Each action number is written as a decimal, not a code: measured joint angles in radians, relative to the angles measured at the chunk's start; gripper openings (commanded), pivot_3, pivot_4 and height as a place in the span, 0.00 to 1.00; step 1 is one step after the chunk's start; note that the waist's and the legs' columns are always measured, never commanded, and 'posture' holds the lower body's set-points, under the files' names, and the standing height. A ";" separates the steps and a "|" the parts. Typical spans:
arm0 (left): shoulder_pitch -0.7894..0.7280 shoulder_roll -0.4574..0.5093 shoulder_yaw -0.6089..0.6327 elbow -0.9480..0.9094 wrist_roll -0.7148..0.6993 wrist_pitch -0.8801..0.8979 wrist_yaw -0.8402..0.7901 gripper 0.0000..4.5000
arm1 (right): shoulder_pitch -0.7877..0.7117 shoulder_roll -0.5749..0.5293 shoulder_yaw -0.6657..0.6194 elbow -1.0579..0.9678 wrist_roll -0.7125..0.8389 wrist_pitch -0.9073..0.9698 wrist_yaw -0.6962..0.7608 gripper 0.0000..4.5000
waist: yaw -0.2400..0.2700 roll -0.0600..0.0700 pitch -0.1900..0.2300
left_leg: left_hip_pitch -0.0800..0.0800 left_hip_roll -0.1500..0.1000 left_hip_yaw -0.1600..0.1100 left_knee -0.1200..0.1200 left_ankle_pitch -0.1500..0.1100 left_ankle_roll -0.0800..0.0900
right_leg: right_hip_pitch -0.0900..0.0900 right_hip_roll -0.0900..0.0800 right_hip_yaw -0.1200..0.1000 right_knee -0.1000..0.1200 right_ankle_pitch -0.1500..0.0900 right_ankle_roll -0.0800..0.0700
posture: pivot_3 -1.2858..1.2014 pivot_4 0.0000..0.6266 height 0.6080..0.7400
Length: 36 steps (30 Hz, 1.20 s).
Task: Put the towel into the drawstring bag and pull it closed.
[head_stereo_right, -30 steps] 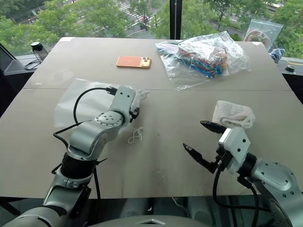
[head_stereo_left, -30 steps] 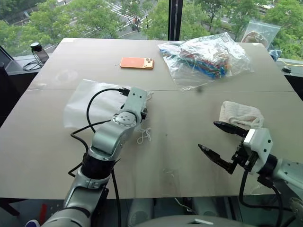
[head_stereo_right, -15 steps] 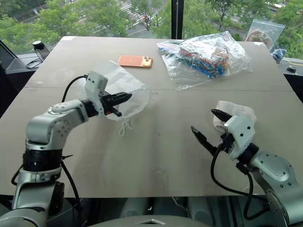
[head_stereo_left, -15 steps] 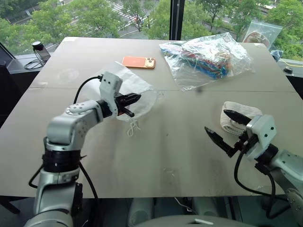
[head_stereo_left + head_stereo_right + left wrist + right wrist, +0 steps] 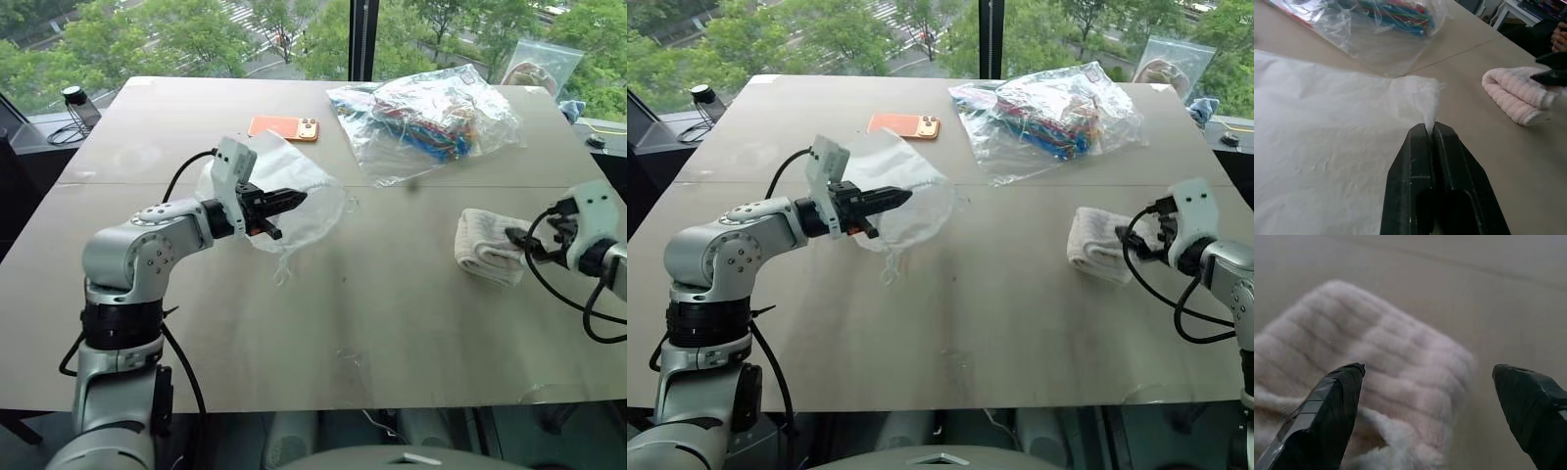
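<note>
Head views: on the desk, a clear plastic bag with colourful contents, beyond the towel. Drawstring bag lifted off the desk, well left of the towel, with nothing visible inside; cord hanging below. Left gripper closed on the drawstring bag's edge. Right gripper wide open, at the towel's right end. An orange phone behind the drawstring bag.

Left wrist view: black fingers pressed together, pinching a fold of the drawstring bag; towel apart on the desk.

Right wrist view: fingers spread wide, one over the towel, other beside it.

Compared with a second ago: drawstring bag raised from the desk, right gripper moved to the towel's right end.
</note>
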 measured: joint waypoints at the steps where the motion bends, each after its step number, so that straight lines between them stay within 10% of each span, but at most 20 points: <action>1: 0.003 -0.002 0.004 -0.011 -0.001 0.003 0.011 0.01 | 0.000 -0.002 0.012 0.014 0.007 0.021 0.018 1.00 | -0.002 0.000 0.000 | 0.000 0.000 0.000 0.000 0.000 0.000 | 0.000 0.000 0.000 0.000 0.000 0.000 | 0.52 0.24 1.00; 7: 0.046 -0.038 0.043 -0.086 -0.038 0.039 0.088 0.01 | -0.081 0.040 0.063 0.140 0.033 0.081 0.120 1.00 | -0.025 -0.001 -0.001 | 0.002 0.000 0.000 0.001 0.000 0.000 | 0.000 0.001 0.001 0.002 0.000 0.000 | 0.52 0.24 1.00; 19: 0.031 -0.074 0.051 -0.093 -0.066 0.061 0.171 0.00 | -0.105 0.163 0.193 0.247 -0.131 -0.273 0.230 0.01 | -0.076 -0.018 -0.010 | 0.012 0.002 0.001 0.001 0.000 0.000 | 0.004 0.005 0.007 0.007 0.000 0.001 | 0.52 0.24 1.00; 28: -0.006 -0.105 0.000 -0.072 -0.056 0.034 0.170 0.00 | 0.010 0.358 0.194 -0.232 0.100 -0.308 0.273 0.00 | -0.052 -0.002 0.000 | 0.003 0.001 0.001 0.001 0.000 0.000 | -0.003 0.005 0.008 0.008 0.001 0.000 | 0.52 0.24 1.00; 36: -0.024 -0.115 -0.059 -0.066 -0.038 -0.019 0.103 0.00 | -0.168 0.512 0.413 -0.130 -0.041 -0.228 0.067 0.00 | -0.041 -0.002 0.001 | 0.002 0.001 0.002 0.001 0.000 0.000 | -0.005 0.004 0.007 0.007 0.001 0.000 | 0.52 0.24 1.00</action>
